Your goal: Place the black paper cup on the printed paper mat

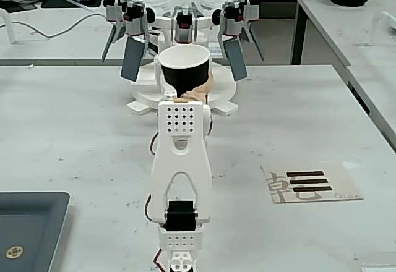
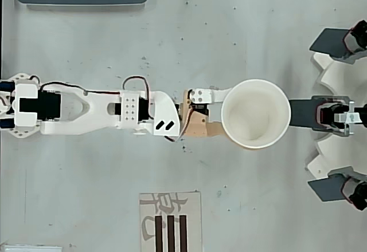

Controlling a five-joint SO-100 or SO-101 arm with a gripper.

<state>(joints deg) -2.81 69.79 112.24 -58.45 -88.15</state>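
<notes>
The arm stretches straight out from its base, and its tool (image 2: 221,114) has hold of the black paper cup (image 1: 184,68), closed against the cup's side wall; the fixed view shows the cup raised off the table (image 1: 74,130), gripped near its lower part. A side grip of this kind probably keeps the open mouth free and the base clear, so the cup can be set down flat.

The cup stands upright: its long axis runs vertical, the white rim and mouth up, the narrower base down. In the overhead view (image 2: 255,113) the mouth reads as a nearly full circle, so any tilt is slight.

Taking the printed paper mat (image 2: 170,220) as the landmark, the cup is well apart from it, not over it. In the overhead view the mat lies at the lower edge, below the arm, and the cup is above it and to its right. The mat lies bare, so the placing is not yet done; the arm would have to swing sideways toward it.
</notes>
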